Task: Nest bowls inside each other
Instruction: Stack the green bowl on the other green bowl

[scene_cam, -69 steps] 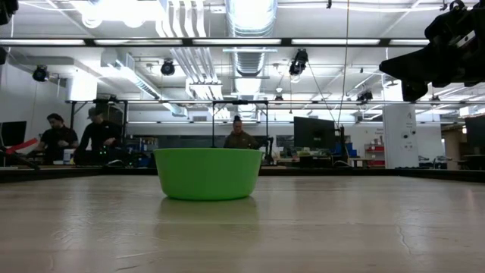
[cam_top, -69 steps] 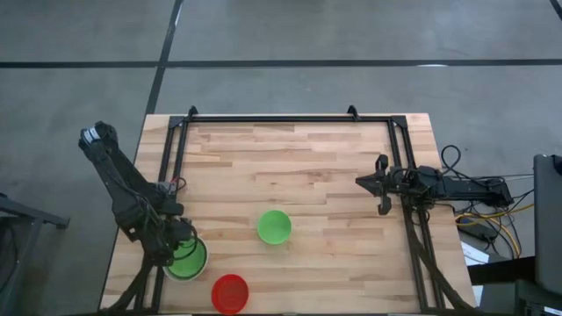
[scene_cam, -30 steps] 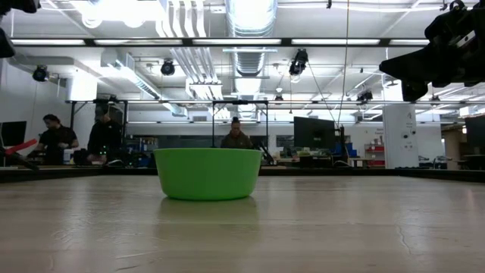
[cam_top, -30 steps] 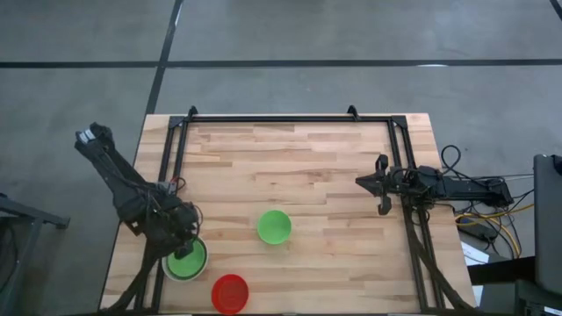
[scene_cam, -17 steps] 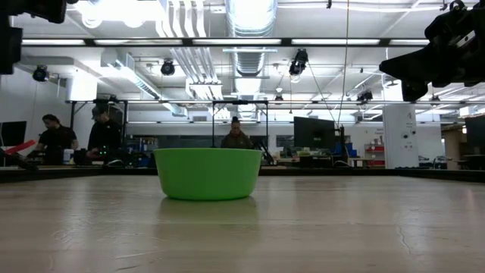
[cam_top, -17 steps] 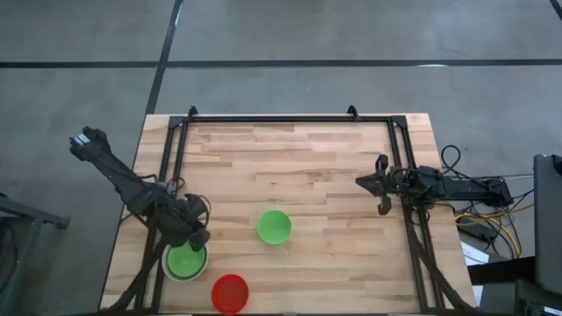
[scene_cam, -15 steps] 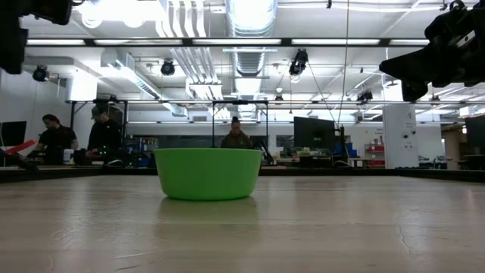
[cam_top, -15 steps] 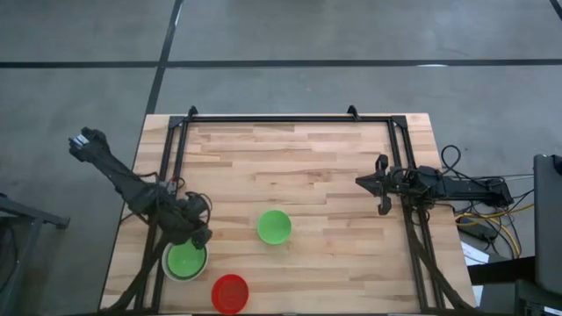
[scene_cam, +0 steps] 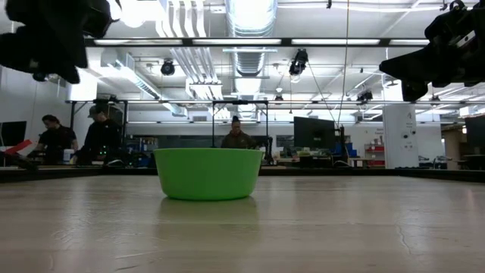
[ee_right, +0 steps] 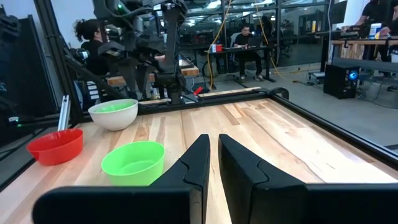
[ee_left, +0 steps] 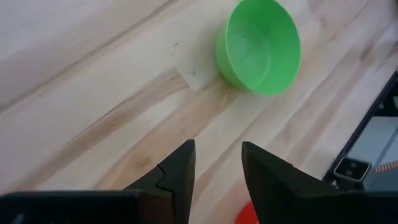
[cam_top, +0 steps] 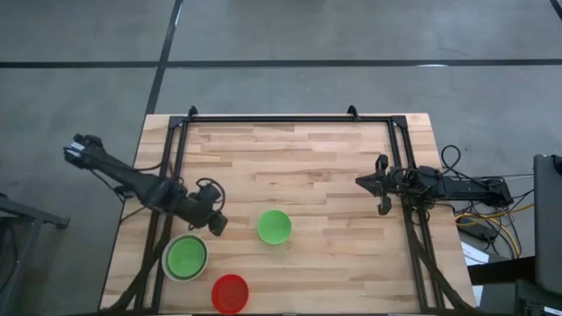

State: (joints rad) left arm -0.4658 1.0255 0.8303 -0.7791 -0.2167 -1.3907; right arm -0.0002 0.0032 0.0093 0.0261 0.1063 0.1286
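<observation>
A lone green bowl stands open side up on its base near the table's middle. A pale grey-white bowl near the near left corner has a green bowl nested in it. A red bowl stands at the near edge. My left gripper hovers open and empty between the nested pair and the lone green bowl, pointing slantwise down. My right gripper waits at the right side, level, fingers almost together.
A black frame runs around the wooden tabletop along its far, left and right sides. Bare wood lies across the far half of the table. People work at desks in the room beyond the table.
My left gripper has swung away from above the grey-white bowl, toward the far edge and to the right, nearer the lone green bowl, rolling its wrist as it went. The nested bowls stay where they were.
</observation>
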